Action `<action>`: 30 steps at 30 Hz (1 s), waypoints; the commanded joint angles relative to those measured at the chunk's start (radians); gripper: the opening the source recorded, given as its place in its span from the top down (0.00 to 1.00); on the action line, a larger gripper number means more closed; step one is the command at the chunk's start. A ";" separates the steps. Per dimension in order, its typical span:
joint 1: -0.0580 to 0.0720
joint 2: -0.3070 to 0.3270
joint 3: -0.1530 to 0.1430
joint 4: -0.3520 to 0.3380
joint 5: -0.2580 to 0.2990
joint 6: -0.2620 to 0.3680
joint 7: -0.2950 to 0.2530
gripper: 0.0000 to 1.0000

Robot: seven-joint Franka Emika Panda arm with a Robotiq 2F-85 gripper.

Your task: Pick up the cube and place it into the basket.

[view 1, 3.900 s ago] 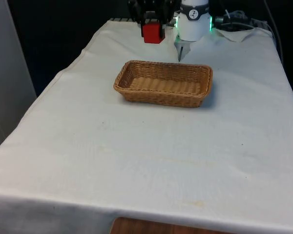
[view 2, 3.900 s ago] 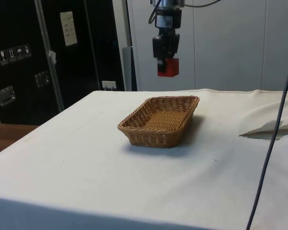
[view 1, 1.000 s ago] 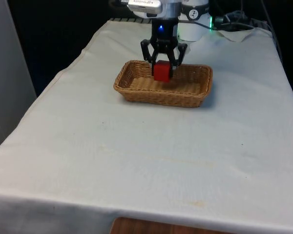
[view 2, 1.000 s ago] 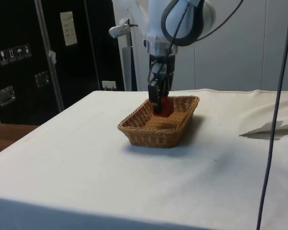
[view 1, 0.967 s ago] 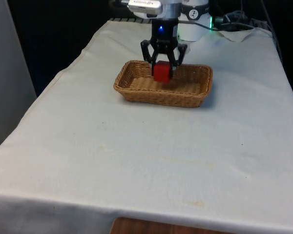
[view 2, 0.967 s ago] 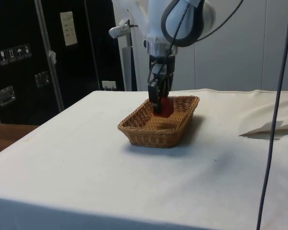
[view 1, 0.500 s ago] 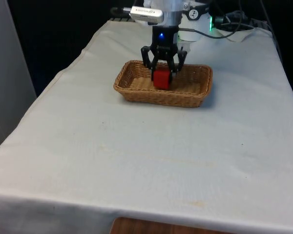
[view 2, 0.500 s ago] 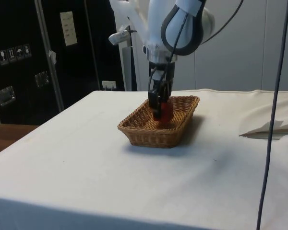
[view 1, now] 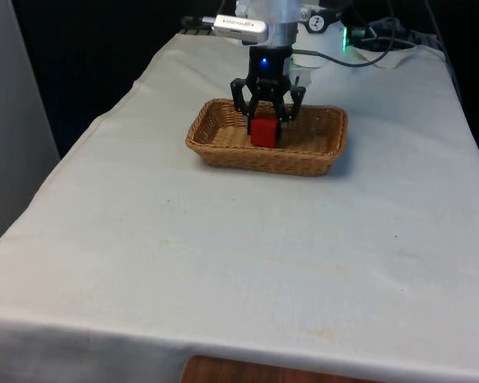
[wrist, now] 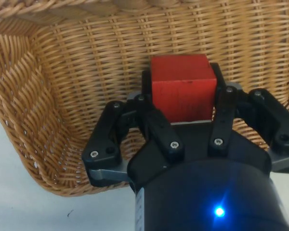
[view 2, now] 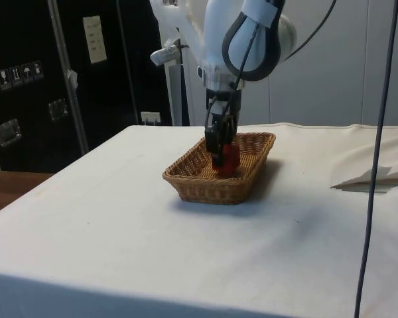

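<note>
Lowering since earlier | tool (view 1: 267,128) gripping cube (view 1: 263,132) | inside basket (view 1: 223,148)

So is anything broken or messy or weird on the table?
Nothing stands out. The basket sits flat and whole on the white cloth, and the gripper, its jaws shut on the red cube, holds it squarely low inside the basket. Nothing is spilled.

Even bright light; soft shadow beside the basket (view 1: 223,152) on cloth (view 1: 247,255)
</note>
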 commanded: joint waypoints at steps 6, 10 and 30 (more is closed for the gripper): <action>-0.002 0.005 0.005 0.003 0.006 0.000 -0.002 0.98; 0.000 0.006 0.000 0.003 0.000 0.000 0.000 0.82; 0.000 0.006 0.000 0.008 0.000 -0.001 0.000 0.00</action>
